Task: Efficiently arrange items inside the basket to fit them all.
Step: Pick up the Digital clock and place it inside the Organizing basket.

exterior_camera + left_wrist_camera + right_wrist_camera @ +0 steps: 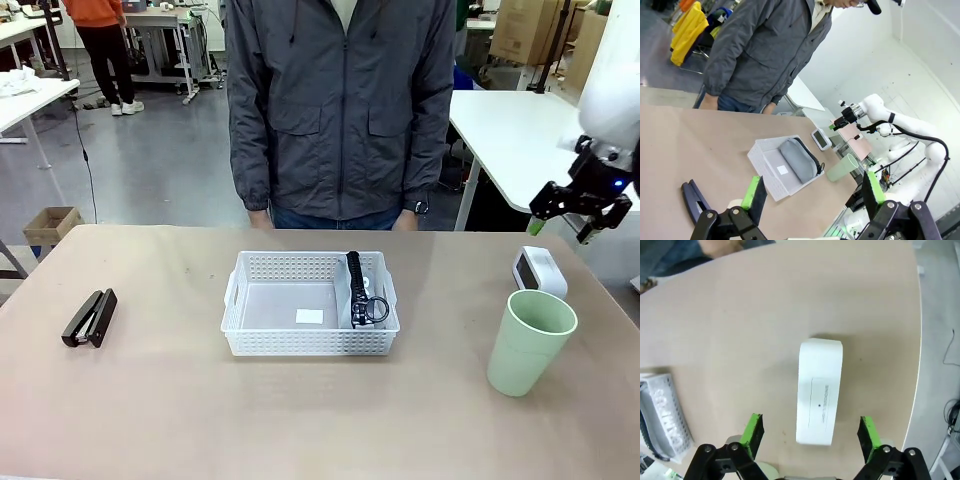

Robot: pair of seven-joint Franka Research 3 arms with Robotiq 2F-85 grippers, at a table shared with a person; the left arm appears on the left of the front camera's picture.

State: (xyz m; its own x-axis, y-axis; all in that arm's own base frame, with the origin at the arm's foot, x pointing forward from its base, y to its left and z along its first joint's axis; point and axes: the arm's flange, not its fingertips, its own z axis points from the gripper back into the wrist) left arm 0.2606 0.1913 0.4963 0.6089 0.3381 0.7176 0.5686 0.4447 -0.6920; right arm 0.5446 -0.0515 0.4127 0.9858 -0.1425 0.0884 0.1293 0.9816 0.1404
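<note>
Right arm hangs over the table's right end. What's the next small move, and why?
Probably lower the right gripper straight down onto the small white box. In the wrist view its open jaws stand either side of the box's narrow width, and the box lies on the table outside the basket, where bare floor shows beside the pouch.

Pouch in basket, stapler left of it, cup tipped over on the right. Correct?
No. The cup stands upright on the right, as the front view shows. The pouch is in the basket and the stapler lies left of it.
</note>
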